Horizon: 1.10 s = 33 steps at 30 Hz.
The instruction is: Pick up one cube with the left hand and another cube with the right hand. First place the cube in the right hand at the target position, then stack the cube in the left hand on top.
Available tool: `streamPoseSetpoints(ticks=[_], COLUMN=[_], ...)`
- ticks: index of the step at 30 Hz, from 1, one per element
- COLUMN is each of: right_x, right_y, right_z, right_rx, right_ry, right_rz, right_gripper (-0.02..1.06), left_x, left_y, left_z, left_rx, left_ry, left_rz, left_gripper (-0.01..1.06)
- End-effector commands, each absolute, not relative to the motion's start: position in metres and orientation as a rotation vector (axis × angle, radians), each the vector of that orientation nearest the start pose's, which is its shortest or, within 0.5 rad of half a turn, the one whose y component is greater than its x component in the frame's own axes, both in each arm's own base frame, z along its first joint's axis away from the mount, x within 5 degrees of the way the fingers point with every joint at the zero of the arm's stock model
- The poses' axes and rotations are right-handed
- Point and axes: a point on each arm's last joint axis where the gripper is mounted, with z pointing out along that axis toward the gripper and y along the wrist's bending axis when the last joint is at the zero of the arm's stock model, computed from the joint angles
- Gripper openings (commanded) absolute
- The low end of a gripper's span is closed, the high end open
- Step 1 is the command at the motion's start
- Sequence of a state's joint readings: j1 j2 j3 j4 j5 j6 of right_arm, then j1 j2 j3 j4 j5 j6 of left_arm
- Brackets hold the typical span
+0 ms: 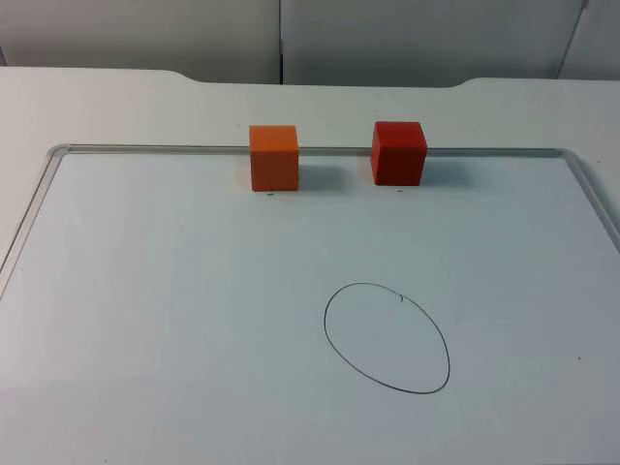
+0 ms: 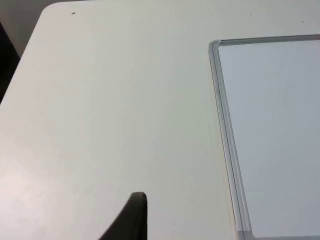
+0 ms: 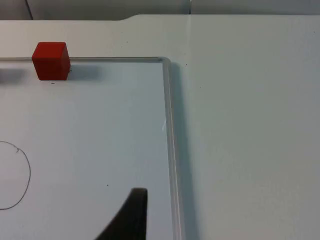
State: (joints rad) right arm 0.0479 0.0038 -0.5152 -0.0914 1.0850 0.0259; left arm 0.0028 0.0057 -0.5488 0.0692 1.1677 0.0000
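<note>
Neither my left gripper (image 2: 131, 220) nor right gripper (image 3: 131, 216) holds anything, spread unclear; red cube (image 3: 50, 60) lies ahead of right, orange cube (image 1: 273, 157) nearer left.

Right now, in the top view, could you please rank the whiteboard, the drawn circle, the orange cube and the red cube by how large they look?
1. Whiteboard, by far the largest.
2. Drawn circle, wider than either cube.
3. Orange cube and red cube: they look alike in size and stand equally far back, so I would not rank them.
</note>
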Motion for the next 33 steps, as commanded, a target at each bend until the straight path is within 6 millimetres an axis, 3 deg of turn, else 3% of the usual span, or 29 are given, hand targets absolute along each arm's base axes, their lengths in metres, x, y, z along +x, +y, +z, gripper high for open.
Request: streamPoseSetpoints(ticks=[1, 12, 20, 23, 24, 29, 30, 33], right_x=[-0.006, -0.007, 0.024, 0.060, 0.060, 0.133, 0.133, 0.184], right_y=[-0.007, -0.004, 0.000, 0.003, 0.003, 0.009, 0.009, 0.017], right_z=[0.279, 0.280, 0.310, 0.337, 0.337, 0.368, 0.368, 0.379], right_rx=[-0.023, -0.089, -0.113, -0.113, -0.113, -0.116, -0.116, -0.135], right_ry=[2.049, 2.049, 2.116, 2.135, 2.135, 2.222, 2.222, 2.287], right_rz=[-0.070, -0.067, -0.024, -0.005, -0.005, 0.047, 0.047, 0.116], right_gripper=[1.05, 1.05, 1.05, 1.05, 1.05, 1.04, 1.04, 1.04], left_x=[-0.015, -0.012, -0.012, -0.012, -0.012, -0.008, -0.008, -0.007], left_y=[0.005, 0.004, 0.004, 0.005, 0.005, 0.003, 0.003, 0.002], left_z=[0.284, 0.289, 0.289, 0.289, 0.289, 0.281, 0.281, 0.279], left_rx=[-0.014, -0.011, -0.017, -0.019, -0.019, -0.016, -0.016, -0.016], left_ry=[2.082, 2.024, 2.022, 2.012, 2.012, 2.048, 2.048, 2.050], left_rz=[0.078, 0.068, 0.067, 0.068, 0.068, 0.037, 0.037, 0.034], left_gripper=[1.05, 1.05, 1.05, 1.05, 1.05, 1.05, 1.05, 1.05])
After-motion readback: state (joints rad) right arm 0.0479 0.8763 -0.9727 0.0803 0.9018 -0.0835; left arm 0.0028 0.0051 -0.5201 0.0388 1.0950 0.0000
